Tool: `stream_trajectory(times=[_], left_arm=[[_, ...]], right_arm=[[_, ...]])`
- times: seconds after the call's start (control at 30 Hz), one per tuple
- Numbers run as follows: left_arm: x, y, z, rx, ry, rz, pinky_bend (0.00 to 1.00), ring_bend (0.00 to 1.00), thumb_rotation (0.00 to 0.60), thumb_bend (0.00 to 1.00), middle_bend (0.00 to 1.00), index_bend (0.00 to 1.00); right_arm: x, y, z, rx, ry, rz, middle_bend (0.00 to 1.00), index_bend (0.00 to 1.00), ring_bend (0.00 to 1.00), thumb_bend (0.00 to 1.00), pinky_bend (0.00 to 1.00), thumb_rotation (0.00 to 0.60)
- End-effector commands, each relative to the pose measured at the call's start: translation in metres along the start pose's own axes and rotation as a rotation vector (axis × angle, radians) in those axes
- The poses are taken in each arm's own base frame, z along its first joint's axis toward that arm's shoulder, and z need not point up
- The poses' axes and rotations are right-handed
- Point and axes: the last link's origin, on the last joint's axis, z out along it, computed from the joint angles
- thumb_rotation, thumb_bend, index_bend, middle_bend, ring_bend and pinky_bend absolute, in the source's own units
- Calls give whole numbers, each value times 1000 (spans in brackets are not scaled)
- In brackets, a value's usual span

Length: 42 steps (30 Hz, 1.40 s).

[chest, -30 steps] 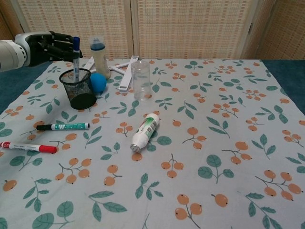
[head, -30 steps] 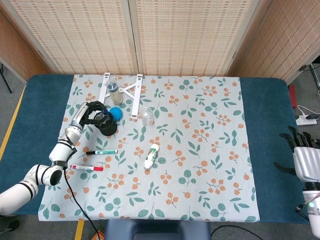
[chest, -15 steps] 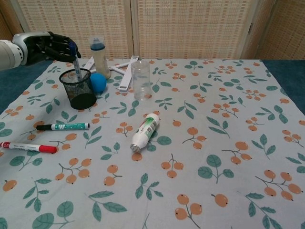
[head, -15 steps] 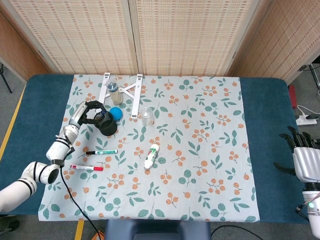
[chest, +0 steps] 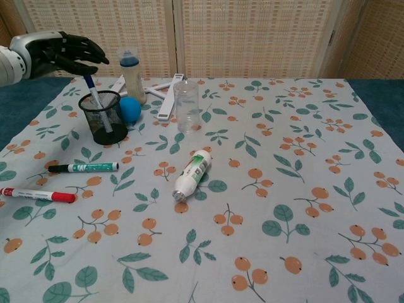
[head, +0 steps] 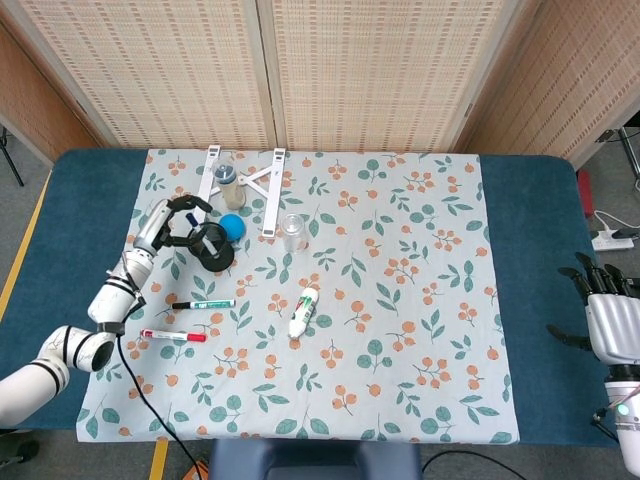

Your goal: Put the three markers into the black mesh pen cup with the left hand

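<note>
The black mesh pen cup [chest: 103,117] stood upright on the leaf-and-berry cloth [chest: 265,189] covering the bench. One blue-capped marker [chest: 95,101] leaned inside the cup, its tip above the rim. The left hand [chest: 66,53] hovered just above and behind the cup, fingers spread and holding nothing; in the head view it [head: 180,218] sat just left of the cup [head: 215,248].

In front of the cup lay the green marker [chest: 83,168], white-barrelled with green print too small to read, and further front of it the red marker [chest: 36,194], both flat on the cloth. A blue ball [chest: 130,108] touched the cup's right side. Behind the ball stood a capped bottle [chest: 130,72], and right of the cup a clear cup [chest: 186,104]. A white tube [chest: 191,174] with a green label, unreadable, lay well to the cup's front right.

The right hand [head: 605,315] hung far right of the cup, beyond the bench edge, fingers apart and empty.
</note>
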Motion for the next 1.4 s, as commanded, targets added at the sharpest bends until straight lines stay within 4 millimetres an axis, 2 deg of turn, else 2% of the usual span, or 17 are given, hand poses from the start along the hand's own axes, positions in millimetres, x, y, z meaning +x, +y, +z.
stream_trajectory(times=[0.03, 0.17, 0.27, 0.33, 0.53, 0.67, 0.8, 1.07, 1.4], left_arm=[[-5, 2, -54, -54, -6, 264, 189, 159, 600, 333, 314, 377], [-26, -1, -122, -48, 79, 527, 198, 166, 600, 333, 311, 355], [-42, -1, -156, -19, 170, 661, 199, 169, 600, 332, 323, 355], [-54, 0, -174, 1, 210, 740, 203, 177, 600, 333, 348, 364], [-88, 3, -207, 37, 296, 887, 221, 211, 600, 333, 415, 424], [-110, -2, -215, 68, 260, 873, 227, 219, 600, 334, 420, 434], [-126, -10, -215, 99, 236, 822, 229, 226, 600, 333, 438, 444], [-152, -23, -196, 122, 188, 794, 229, 227, 600, 333, 435, 446], [-158, -37, -178, 160, 167, 808, 229, 227, 600, 333, 433, 456]], right_arm=[[0, 2, 1, -7, -1, 5, 65, 240, 162, 25, 94, 600], [-1, 2, 2, 0, -8, 9, 65, 240, 162, 25, 94, 600], [-2, 0, 2, 9, -15, 8, 65, 240, 162, 25, 94, 600], [-1, 0, 1, 12, -12, 11, 65, 240, 162, 25, 94, 600], [0, -2, 0, 17, -9, 12, 65, 240, 162, 25, 94, 600], [-1, -2, 0, 19, -12, 11, 65, 240, 162, 25, 94, 600], [-1, -2, 0, 19, -14, 12, 65, 240, 162, 25, 94, 600], [-2, -2, 1, 21, -18, 11, 65, 240, 162, 25, 94, 600], [-2, -2, 1, 21, -21, 13, 65, 240, 162, 25, 94, 600]])
